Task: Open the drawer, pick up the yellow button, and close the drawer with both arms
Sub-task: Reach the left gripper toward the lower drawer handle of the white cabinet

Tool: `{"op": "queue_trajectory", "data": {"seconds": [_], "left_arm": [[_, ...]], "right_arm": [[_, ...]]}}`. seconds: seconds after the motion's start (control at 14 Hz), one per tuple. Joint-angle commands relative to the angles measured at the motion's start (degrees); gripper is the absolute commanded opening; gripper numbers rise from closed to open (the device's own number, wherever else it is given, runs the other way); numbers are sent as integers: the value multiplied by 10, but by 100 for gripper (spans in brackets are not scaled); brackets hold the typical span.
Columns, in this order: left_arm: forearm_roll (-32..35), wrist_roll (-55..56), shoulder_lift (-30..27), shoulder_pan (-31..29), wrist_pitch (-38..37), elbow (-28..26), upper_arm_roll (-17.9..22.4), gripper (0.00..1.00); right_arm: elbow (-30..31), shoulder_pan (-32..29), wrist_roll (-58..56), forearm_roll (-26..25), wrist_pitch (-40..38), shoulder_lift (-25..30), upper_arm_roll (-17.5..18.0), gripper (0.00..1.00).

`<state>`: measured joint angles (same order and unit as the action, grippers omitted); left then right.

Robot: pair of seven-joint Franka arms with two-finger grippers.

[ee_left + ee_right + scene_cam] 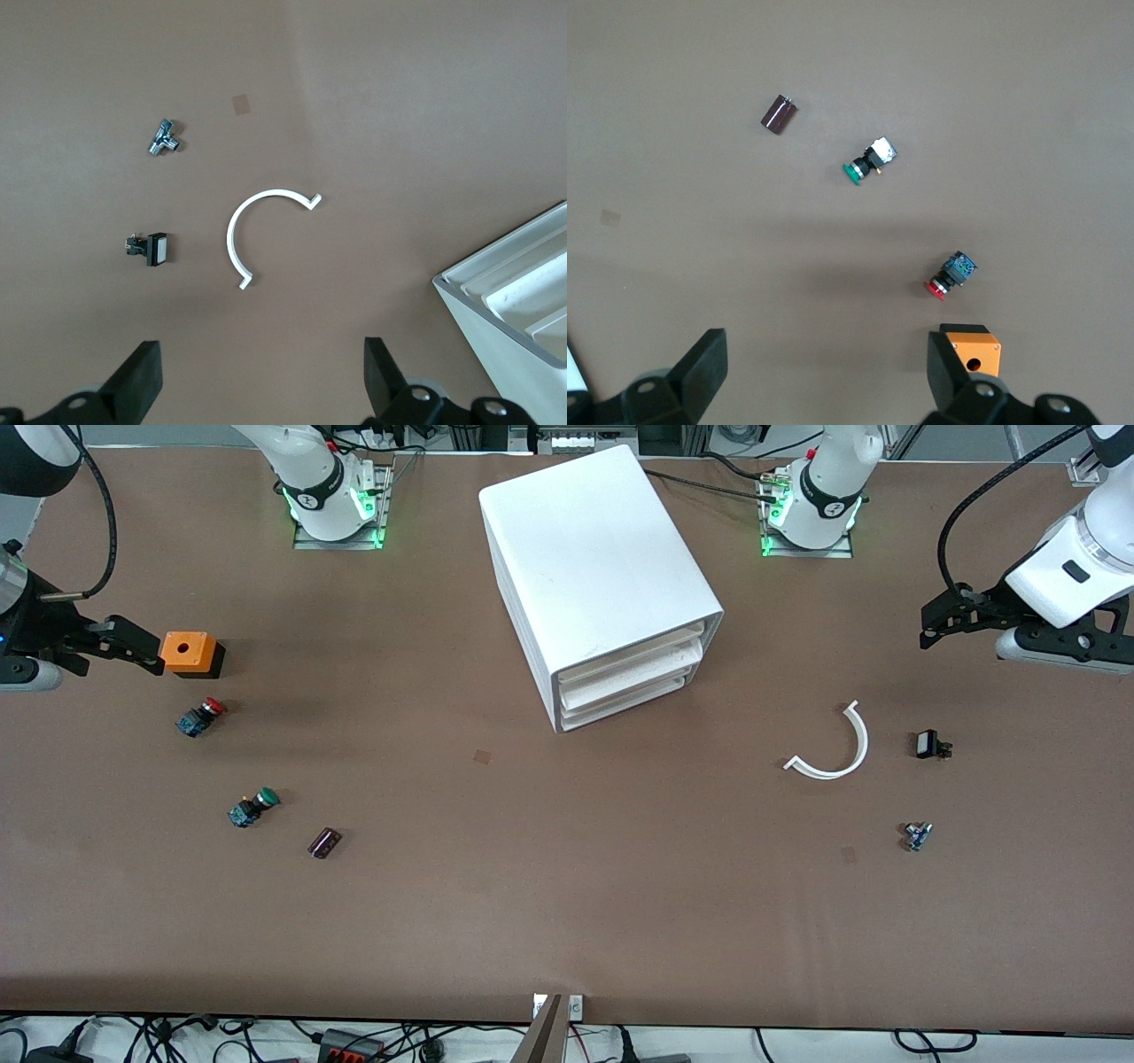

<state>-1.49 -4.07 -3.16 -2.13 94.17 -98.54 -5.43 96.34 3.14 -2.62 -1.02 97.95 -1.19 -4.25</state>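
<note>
A: Where is the drawer (631,657) sitting?
B: At the top of three in the white cabinet (594,567) mid-desk (567,903); it is sitting pushed in, and no orange-yellow button is showing anywhere.
A: And the pincers?
B: The left pincer (261,376) is hanging with its fingers spread wide and holding nothing, over the desk's left-arm end, above a white curved strip (837,748) and a small black part (928,744); the right pincer (824,372) is likewise gaping and empty at the right-arm end, just beside an orange box (189,653), with the red-capped button (200,716) and green-capped button (253,806) lying nearer the front camera.
</note>
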Motion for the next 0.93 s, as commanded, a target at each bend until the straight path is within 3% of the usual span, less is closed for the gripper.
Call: {"op": "queue_trajectory", "data": {"seconds": [0.0, 0.86], "left_arm": [[5, -11, -3, 2, -13, 9, 0, 100], [5, -7, 0, 2, -32, 20, -1, 100]], "right_arm": [[9, 3, 5, -4, 6, 6, -1, 100], [8, 1, -2, -2, -2, -1, -1, 100]]}}
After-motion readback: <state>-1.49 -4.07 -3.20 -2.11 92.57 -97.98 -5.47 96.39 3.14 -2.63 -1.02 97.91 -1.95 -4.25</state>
